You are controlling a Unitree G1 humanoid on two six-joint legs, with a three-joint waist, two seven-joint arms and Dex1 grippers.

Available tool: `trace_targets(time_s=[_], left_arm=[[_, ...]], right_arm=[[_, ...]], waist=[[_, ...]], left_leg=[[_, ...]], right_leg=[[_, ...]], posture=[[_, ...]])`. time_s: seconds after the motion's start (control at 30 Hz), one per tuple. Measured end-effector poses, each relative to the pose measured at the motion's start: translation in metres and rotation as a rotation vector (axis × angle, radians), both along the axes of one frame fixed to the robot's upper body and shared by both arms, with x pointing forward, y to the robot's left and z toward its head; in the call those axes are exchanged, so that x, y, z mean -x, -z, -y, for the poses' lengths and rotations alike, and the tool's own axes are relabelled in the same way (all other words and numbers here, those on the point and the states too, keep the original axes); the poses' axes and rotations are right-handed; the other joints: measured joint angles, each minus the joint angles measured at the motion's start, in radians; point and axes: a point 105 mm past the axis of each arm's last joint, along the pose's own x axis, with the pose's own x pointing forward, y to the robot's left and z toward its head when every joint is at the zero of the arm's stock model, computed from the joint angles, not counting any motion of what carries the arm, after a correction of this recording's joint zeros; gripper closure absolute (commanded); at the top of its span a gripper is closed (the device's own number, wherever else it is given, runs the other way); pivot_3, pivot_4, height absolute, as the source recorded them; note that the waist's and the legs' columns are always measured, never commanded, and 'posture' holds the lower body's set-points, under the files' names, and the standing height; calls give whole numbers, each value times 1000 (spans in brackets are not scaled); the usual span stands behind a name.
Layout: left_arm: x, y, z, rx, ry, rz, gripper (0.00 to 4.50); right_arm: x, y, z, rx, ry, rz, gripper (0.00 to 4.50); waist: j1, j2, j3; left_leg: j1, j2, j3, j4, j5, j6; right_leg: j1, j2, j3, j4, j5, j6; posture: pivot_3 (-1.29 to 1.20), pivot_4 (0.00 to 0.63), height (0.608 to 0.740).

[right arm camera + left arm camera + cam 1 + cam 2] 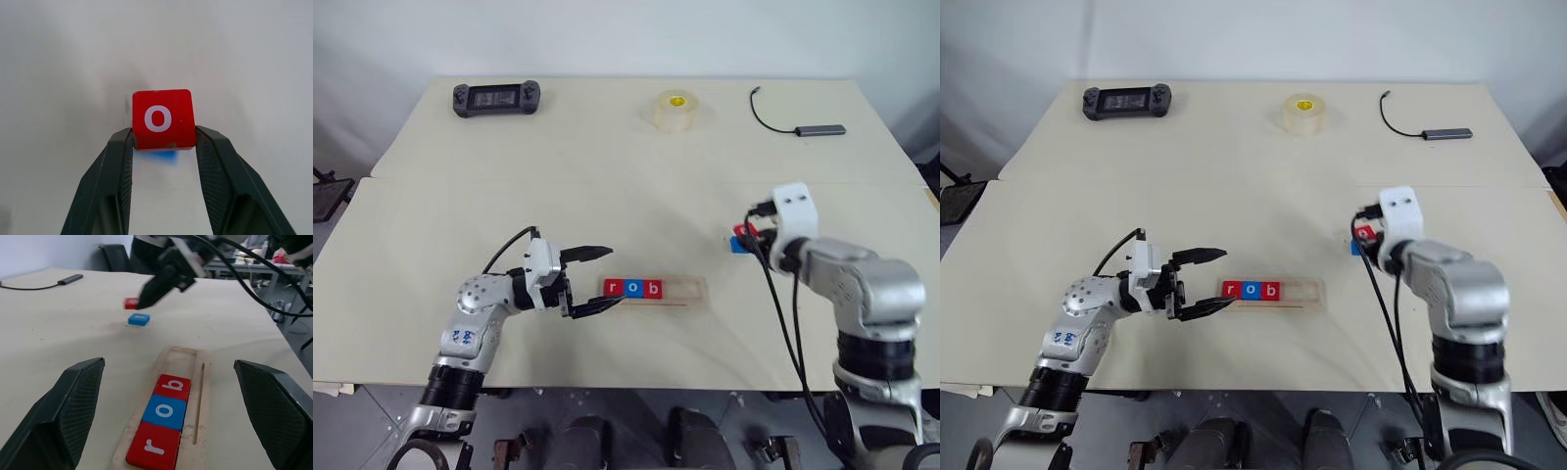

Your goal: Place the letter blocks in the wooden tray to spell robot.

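Note:
The wooden tray (685,290) lies near the table's front edge. Three letter blocks sit at its left end: a red r (152,446), a blue o (165,412) and a red b (172,387); its right part is bare. My left gripper (614,276) is open and level, its fingers (73,406) straddling the tray's left end. To the right of the tray, my right gripper (164,133) is shut on a red o block (164,119), lifted off the table. A blue block (139,319) lies on the table right under it, its letter hidden.
Along the far edge of the table lie a black handheld controller (496,98) at the left, a roll of clear tape (674,110) in the middle and a grey hub with a black cable (818,129) at the right.

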Motion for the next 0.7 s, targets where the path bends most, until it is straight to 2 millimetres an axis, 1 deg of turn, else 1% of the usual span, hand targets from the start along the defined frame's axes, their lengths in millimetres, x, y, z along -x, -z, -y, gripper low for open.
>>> trace_targets(time_s=[0.13,0.23,0.3,0.37,0.43,0.53,0.6,0.7], left_arm=[[-1,2,2,-5,24,-7,0],[-2,2,3,-9,38,-11,0],[-3,2,3,-10,43,-14,0],[-3,3,2,-11,43,-15,0],[-3,2,2,-12,43,-12,0],[-3,2,2,-12,40,-9,0],[-3,3,1,-13,35,-10,0],[0,6,-3,-16,21,-18,0]], right_arm=[[25,11,12,-12,72,-39,3039],[38,28,6,-37,87,-85,3039],[41,30,3,-46,90,-84,3039],[43,31,1,-49,93,-82,2303],[45,33,0,-51,88,-82,1696],[47,31,-3,-40,19,-96,708],[50,30,1,-12,-41,-119,30],[51,23,18,88,-170,-133,30]], waist=[[-4,0,0],[-5,0,0],[-4,0,0],[-4,0,0],[-4,-1,0],[-4,-1,0],[-4,-1,0],[-1,-1,0]], left_leg=[[1,1,1,0,0,0],[1,1,2,0,0,0],[2,0,2,0,0,0],[2,0,2,0,0,0],[2,0,2,0,0,0],[2,0,2,0,0,0],[2,0,2,0,0,0],[1,-1,2,0,0,1]], right_leg=[[0,1,1,0,0,0],[0,1,2,1,0,0],[0,1,3,1,0,0],[0,1,3,1,0,0],[0,1,3,1,0,0],[0,1,3,1,0,0],[0,1,3,0,0,0],[1,0,2,-1,0,0]], posture=[[0,150,740],[0,150,740],[0,150,740],[0,150,740],[0,150,740],[0,150,740],[0,150,740],[0,150,740]])
